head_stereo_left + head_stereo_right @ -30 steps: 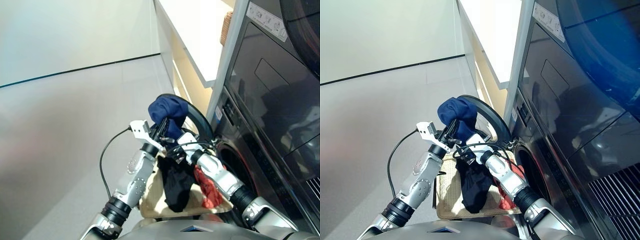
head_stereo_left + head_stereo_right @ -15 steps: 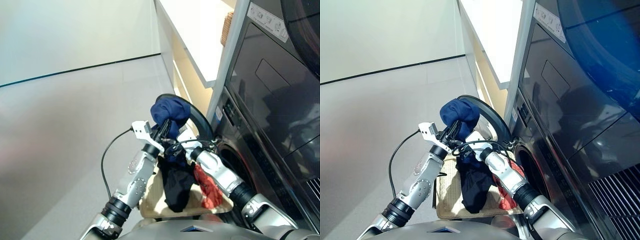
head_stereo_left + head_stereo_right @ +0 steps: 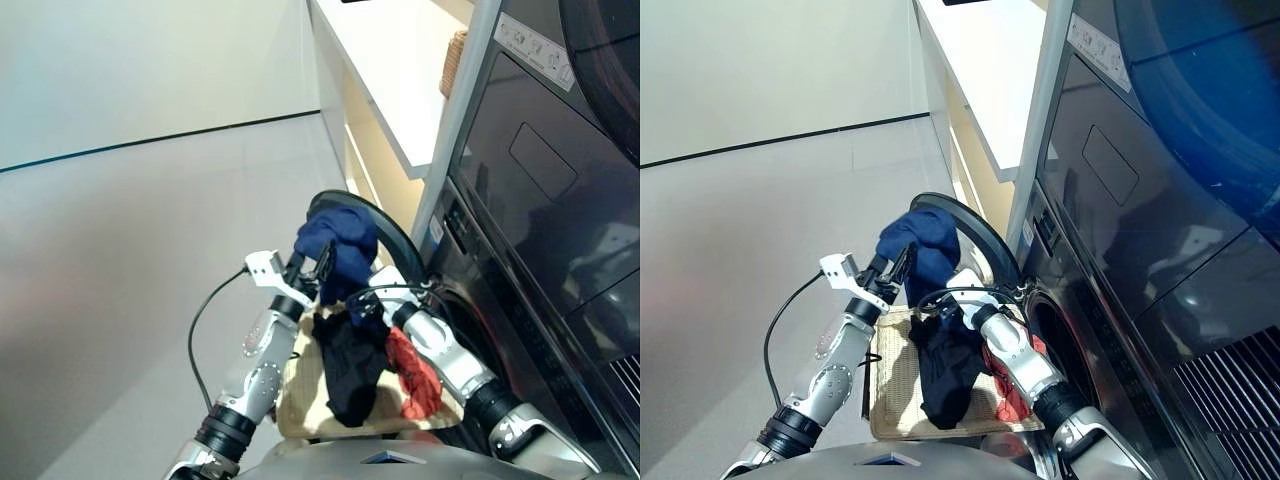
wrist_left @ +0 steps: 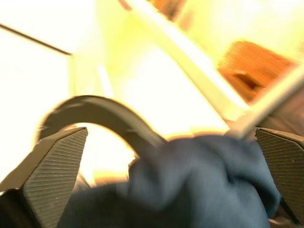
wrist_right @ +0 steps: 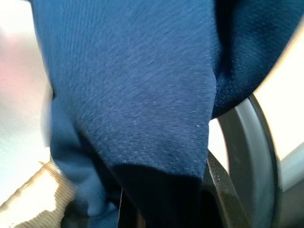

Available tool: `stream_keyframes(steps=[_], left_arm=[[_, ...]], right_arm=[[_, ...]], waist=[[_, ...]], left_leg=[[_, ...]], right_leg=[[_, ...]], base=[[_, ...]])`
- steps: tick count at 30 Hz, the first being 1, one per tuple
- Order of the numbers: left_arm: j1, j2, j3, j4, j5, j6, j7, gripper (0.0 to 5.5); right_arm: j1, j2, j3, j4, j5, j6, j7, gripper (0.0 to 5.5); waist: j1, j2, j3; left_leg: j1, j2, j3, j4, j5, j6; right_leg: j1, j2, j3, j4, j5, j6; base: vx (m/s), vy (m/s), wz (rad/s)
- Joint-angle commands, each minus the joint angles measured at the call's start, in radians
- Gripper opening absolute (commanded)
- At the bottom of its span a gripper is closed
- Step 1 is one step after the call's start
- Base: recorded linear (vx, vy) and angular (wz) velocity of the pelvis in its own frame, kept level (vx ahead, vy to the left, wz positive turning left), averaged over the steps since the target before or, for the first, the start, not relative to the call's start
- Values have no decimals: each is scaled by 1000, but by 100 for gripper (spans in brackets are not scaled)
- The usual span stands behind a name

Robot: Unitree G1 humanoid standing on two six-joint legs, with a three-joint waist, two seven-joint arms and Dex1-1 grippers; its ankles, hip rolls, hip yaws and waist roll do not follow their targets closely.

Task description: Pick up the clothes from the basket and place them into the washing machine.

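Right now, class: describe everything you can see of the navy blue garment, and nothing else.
The navy blue garment is soft, matte cloth, bunched into a rounded lump and lifted above the basket. It sits in front of the washing machine's open round door, between the two arms. The left tool is open with the cloth between its spread fingers. The cloth fills the right wrist view, hanging in folds, so that tool's grip cannot be judged.
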Motion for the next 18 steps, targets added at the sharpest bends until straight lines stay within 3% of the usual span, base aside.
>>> stream_keyframes(steps=[1,5,9,18], left_arm=[[-30,21,100,36,1,-76,41,550],[-27,10,151,203,106,-95,109,550],[-31,12,156,330,155,-99,114,550],[-115,5,86,557,259,-109,171,550]], right_arm=[[-45,49,-50,-75,10,-37,-10,0],[-4,53,-107,-58,26,-58,-67,0],[5,51,-135,-27,30,-80,-106,0],[-69,61,-202,53,55,-90,-249,0]], waist=[[6,-79,2],[4,-74,14],[-2,-65,44],[-14,-47,141]], left_leg=[[66,-61,33,32,-107,13],[58,-64,33,31,-104,14],[20,-69,34,37,-96,16],[-149,-78,39,83,-72,17]], right_leg=[[43,-31,20,1,-92,92],[33,-33,18,5,-90,94],[-12,-38,20,18,-79,96],[-192,-51,37,73,-49,98]], base=[[0,0,0],[0,0,0],[-74,32,3],[-117,42,-17]])
